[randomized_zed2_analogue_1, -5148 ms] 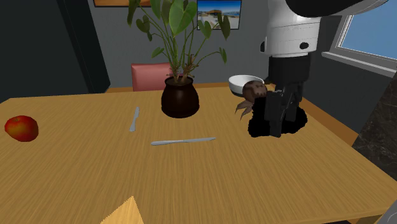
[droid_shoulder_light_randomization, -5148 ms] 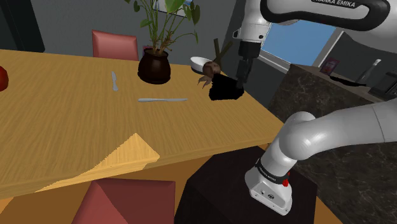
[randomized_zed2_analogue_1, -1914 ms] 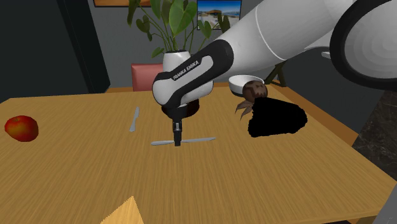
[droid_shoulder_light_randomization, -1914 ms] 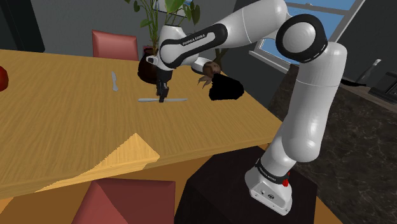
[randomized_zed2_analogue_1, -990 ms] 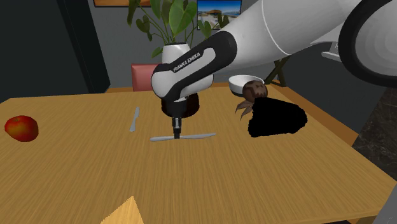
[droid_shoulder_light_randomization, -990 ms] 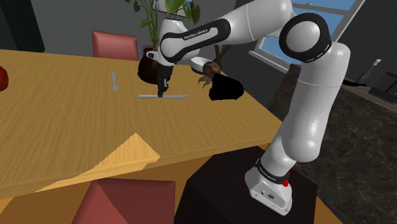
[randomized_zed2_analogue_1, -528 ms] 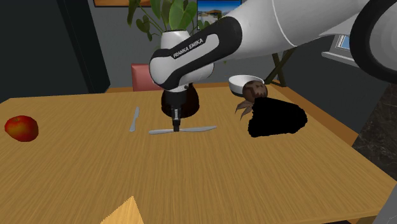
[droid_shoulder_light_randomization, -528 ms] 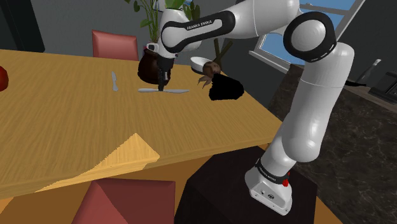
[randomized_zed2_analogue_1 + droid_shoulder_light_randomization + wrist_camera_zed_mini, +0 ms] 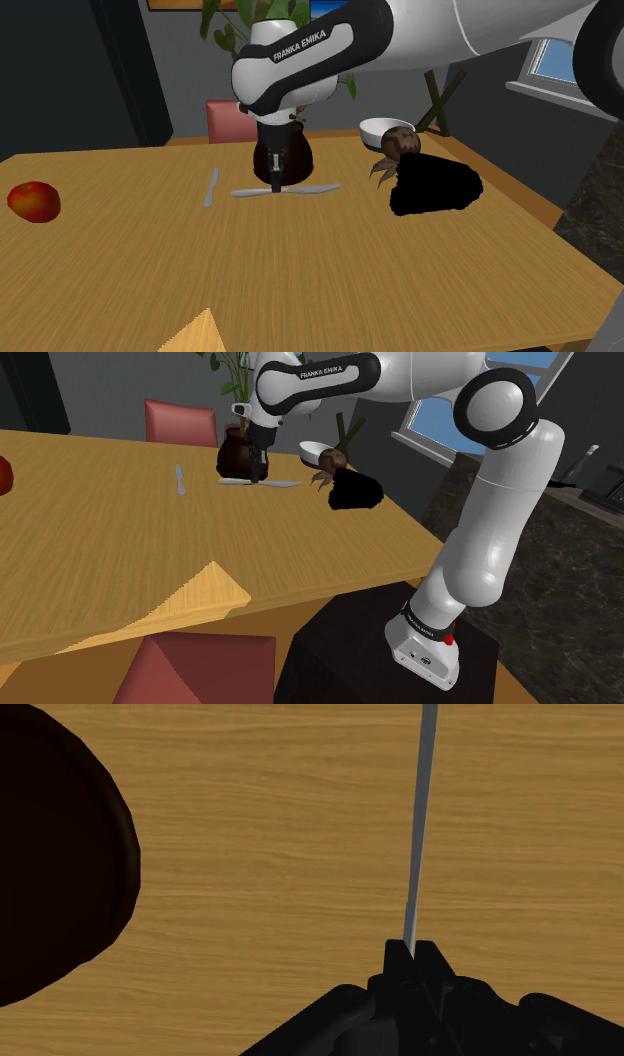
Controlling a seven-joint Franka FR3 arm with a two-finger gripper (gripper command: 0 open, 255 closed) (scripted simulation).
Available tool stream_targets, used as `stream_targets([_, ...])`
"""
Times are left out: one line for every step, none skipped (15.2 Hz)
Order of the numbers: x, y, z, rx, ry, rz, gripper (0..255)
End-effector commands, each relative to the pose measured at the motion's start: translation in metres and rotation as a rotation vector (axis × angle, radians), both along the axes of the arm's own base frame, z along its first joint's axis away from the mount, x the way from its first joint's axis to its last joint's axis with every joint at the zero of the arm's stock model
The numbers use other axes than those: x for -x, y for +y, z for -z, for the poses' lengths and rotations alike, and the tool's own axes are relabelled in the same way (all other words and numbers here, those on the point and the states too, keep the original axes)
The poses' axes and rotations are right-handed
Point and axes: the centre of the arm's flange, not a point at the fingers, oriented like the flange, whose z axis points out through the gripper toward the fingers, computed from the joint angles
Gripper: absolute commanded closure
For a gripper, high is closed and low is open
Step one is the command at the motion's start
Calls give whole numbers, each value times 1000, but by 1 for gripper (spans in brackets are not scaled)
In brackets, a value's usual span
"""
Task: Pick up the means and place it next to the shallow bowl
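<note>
The slim grey knife hangs level over the wooden table, towards its far edge and just in front of the dark plant pot. The black gripper points straight down and grips the knife near its middle, its fingers closed tight on the thin metal. In the wrist view the blade runs straight out from between the closed fingertips of the gripper, with the table's grain beyond it. The white shallow bowl sits near the far edge, past the pot towards the second exterior view's right. Touching it is a brown round object, which borders a flat black shape. A second grey utensil lies on the pot's other side, and a red fruit sits well apart near the opposite end of the table.
</note>
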Motion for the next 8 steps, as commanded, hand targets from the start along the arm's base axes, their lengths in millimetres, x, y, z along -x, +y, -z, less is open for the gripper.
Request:
stream_targets([0, 0, -11, 0, 0, 0, 255])
stream_targets([0, 0, -16, 0, 0, 0, 255])
stream_targets([0, 0, -22, 0, 0, 0, 255])
stream_targets([0, 0, -27, 0, 0, 0, 255])
stream_targets([0, 0, -32, 0, 0, 0, 255])
stream_targets([0, 0, -37, 0, 0, 0, 255])
stream_targets([0, 0, -43, 0, 0, 0, 255])
stream_targets([0, 0, -48, 0, 0, 0, 255])
